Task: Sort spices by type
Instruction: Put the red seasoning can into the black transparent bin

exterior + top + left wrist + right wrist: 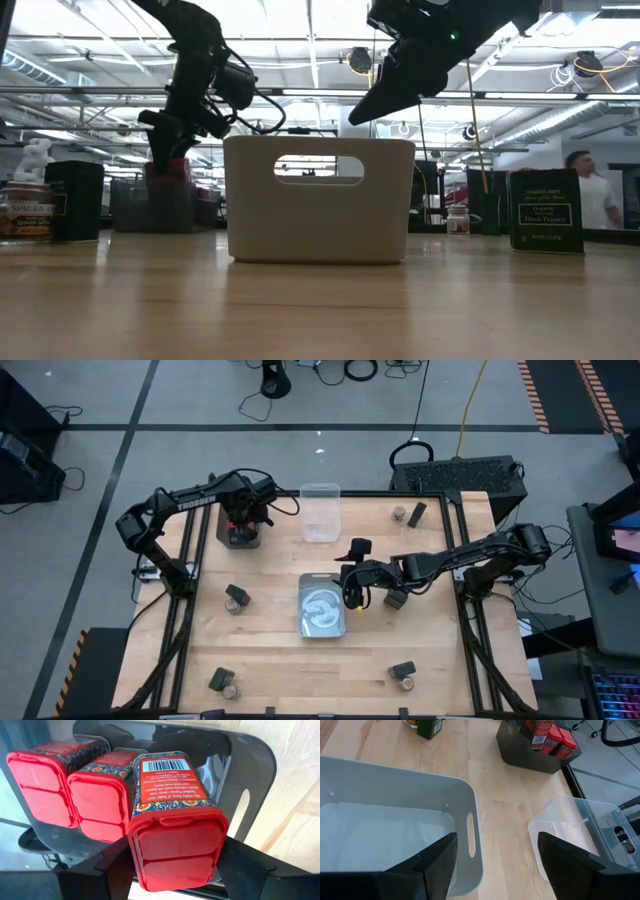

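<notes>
red spice tin (172,820) | left gripper (172,865) gripping it over dark bin (250,775), lowering upright beside two others | right gripper (495,862) hanging unclenched, empty

dark bin (250,765) crowded by 3 red boxes (172,820), white bin (395,835) empty

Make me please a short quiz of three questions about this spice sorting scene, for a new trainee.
1. How many red boxes are at the dark bin, counting the one in the left gripper?
2. True or false: the right gripper holds a black box.
3. The right gripper hangs over: A the clear bin, B the grey bin, C the dark bin.
Key: 1 three; 2 false, it is open and empty; 3 B.
</notes>
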Robot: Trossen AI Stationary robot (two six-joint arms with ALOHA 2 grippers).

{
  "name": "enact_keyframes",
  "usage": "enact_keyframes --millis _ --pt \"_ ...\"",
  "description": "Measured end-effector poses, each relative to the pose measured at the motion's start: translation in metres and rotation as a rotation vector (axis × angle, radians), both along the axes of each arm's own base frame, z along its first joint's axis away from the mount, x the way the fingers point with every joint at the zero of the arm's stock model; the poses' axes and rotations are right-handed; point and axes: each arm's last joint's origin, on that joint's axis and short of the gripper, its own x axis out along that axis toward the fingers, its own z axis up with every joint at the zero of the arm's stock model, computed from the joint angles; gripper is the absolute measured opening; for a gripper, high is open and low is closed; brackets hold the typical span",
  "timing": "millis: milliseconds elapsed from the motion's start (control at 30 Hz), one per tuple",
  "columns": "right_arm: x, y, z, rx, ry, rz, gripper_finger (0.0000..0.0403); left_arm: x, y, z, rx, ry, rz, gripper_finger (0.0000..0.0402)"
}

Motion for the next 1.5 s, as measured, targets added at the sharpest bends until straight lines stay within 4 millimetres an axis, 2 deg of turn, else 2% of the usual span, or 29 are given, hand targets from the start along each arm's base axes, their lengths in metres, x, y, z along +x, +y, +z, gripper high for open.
enact_keyframes --millis 400,633,767,900,1500 --pt "0.0 0.0 0.0 -0.001 0.006 0.0 0.0258 -0.002 -0.001 0.0 0.001 0.021 0.026 0.0254" --pt "0.0 0.0 0.0 -0.001 0.007 0.0 0.0258 -0.012 -0.007 -0.019 0.011 0.113 0.039 0.03" --pt "0.0 0.0 0.0 -0.006 0.009 0.004 0.0258 -0.014 -0.007 -0.021 0.034 0.136 0.051 0.0318" --pt "0.0 0.0 0.0 -0.014 0.01 0.01 0.0258 -0.014 -0.007 -0.021 0.059 0.121 0.13 0.032" --pt "0.0 0.0 0.001 -0.029 0.004 0.02 0.0258 -0.004 0.0 -0.023 0.135 0.011 0.143 0.0321"
